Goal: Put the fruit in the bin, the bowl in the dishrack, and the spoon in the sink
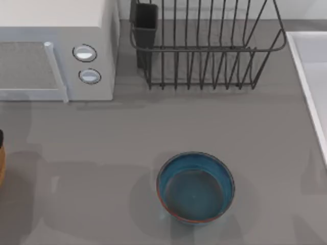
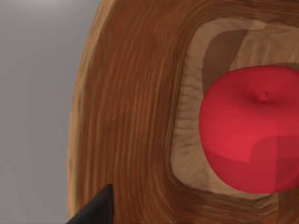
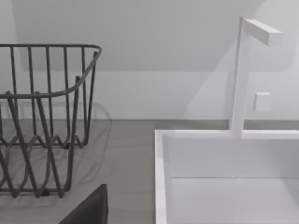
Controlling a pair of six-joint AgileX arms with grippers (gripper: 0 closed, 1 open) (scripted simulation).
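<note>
One bowl (image 1: pixel 195 187) stands upright on the grey counter (image 1: pixel 102 143), near the front edge and a little right of the middle; its teal inside holds nothing; it is well apart from everything else. Behind it, against the back wall, stands the dishrack (image 1: pixel 204 51), a black wire frame of upright bars with a square black cup (image 1: pixel 145 23) on its left corner; nothing sits between the bars, and the cup's inside is too dark to read. Left of the rack is a white microwave (image 1: pixel 56 51) with two round knobs (image 1: pixel 85 53), door closed. At the counter's right edge runs the pale rim of the sink (image 1: pixel 306 76); the right wrist view looks into that basin (image 3: pixel 224 186), which lies bare beneath a white tap (image 3: pixel 243 74), with the rack (image 3: pixel 42 116) just beside it. At the counter's far left edge a sliver of a brown wooden bin (image 1: pixel 1 163) shows; the left wrist view looks straight down into this bin (image 2: pixel 131 116), and the red fruit (image 2: pixel 252 130) lies on its pale wooden floor. A dark tip of the left claw (image 2: pixel 96 210) pokes in over the bin's rim, and of the right claw (image 3: pixel 88 207) over the counter by the rack; whether either is spread or pressed together I cannot tell.
</note>
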